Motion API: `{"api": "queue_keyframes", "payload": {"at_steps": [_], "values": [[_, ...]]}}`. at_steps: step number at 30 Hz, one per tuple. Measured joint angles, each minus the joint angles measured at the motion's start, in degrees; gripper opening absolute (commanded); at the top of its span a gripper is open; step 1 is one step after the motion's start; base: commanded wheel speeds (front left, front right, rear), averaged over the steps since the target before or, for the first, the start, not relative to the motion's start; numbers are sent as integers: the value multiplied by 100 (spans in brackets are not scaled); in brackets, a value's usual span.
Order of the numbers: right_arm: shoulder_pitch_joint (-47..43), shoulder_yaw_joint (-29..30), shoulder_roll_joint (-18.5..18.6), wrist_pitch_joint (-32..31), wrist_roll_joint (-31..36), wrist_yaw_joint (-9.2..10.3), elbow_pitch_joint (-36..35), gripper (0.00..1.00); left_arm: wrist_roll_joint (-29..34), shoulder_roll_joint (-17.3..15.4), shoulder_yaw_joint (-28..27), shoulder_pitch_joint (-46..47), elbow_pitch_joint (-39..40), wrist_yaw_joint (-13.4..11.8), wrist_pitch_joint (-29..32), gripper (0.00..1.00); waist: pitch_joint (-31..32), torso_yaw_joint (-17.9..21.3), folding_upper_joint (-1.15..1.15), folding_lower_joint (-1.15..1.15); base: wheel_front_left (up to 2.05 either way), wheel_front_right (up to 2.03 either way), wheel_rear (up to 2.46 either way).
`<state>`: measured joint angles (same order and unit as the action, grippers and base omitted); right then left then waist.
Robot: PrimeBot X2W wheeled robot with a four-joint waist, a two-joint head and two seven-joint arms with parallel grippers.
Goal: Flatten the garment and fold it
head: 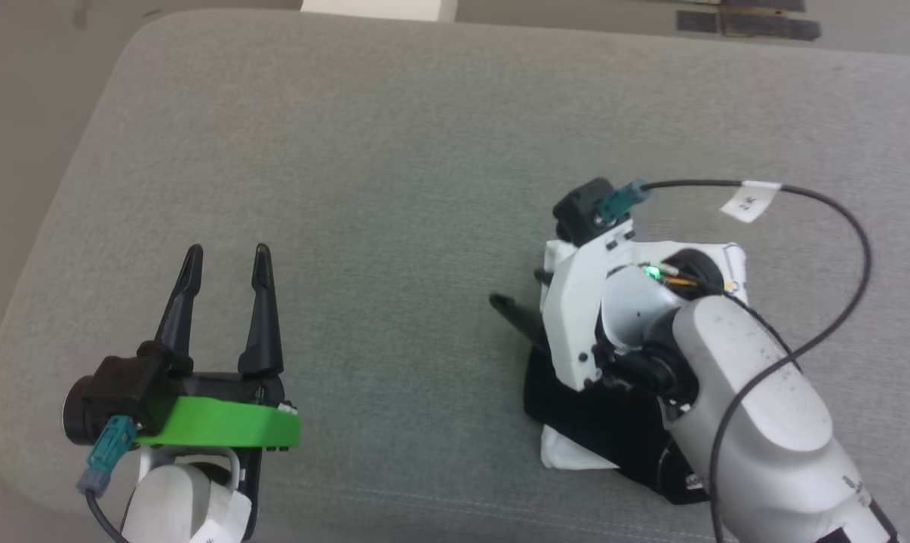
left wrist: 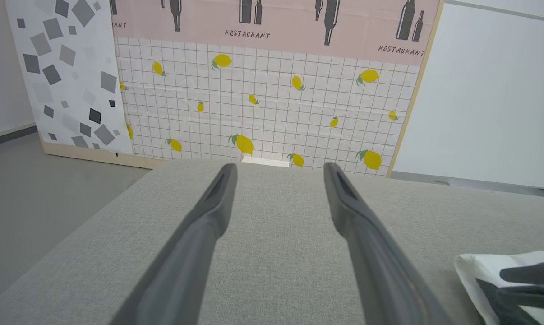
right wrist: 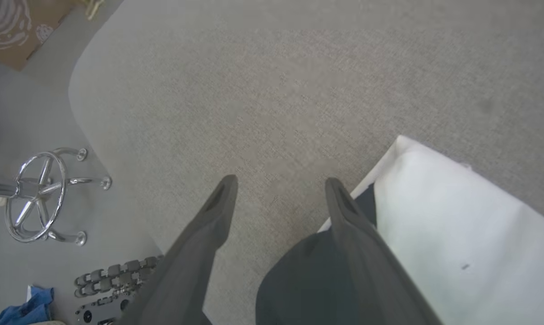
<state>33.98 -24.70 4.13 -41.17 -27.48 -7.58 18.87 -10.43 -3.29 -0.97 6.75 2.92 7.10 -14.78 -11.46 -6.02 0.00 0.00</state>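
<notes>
Garment [head: 583, 426] lay folded in a small bundle at the lower right, its long axis running up the frame, directly beneath the right gripper [right wrist: 281, 183], whose jaws stood apart and empty. Left gripper [head: 228, 256], likewise spread, hovered well apart at lower left.

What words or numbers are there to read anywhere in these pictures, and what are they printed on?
"RESTAURANT": printed twice in full on the pink banner with bottle shapes, on the wall in the left wrist view.
A third print at that banner's left end is cut off.
White tag on the black cable in the head view: dark marks, too blurred to read.
</notes>
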Motion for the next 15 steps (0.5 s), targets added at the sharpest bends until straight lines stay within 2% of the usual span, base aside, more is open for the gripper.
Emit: {"api": "queue_keyframes", "payload": {"at_steps": [5,8,10,15], "values": [[-36,328,274,568,43,0,-610,100,4,-11,-44,-51,32,0,0,100,137,207,0,0,0,0,0],[-314,762,624,842,531,0,-900,100,49,-15,-90,-86,77,0,0,100,221,338,0,0,0,0,0],[-689,1203,725,948,794,0,-1050,100,88,-14,-140,-115,86,0,0,100,277,425,0,0,0,0,0],[-1604,1941,567,853,1163,0,-1263,100,107,-9,-177,-140,105,0,0,100,333,590,0,0,0,0,0]]}}
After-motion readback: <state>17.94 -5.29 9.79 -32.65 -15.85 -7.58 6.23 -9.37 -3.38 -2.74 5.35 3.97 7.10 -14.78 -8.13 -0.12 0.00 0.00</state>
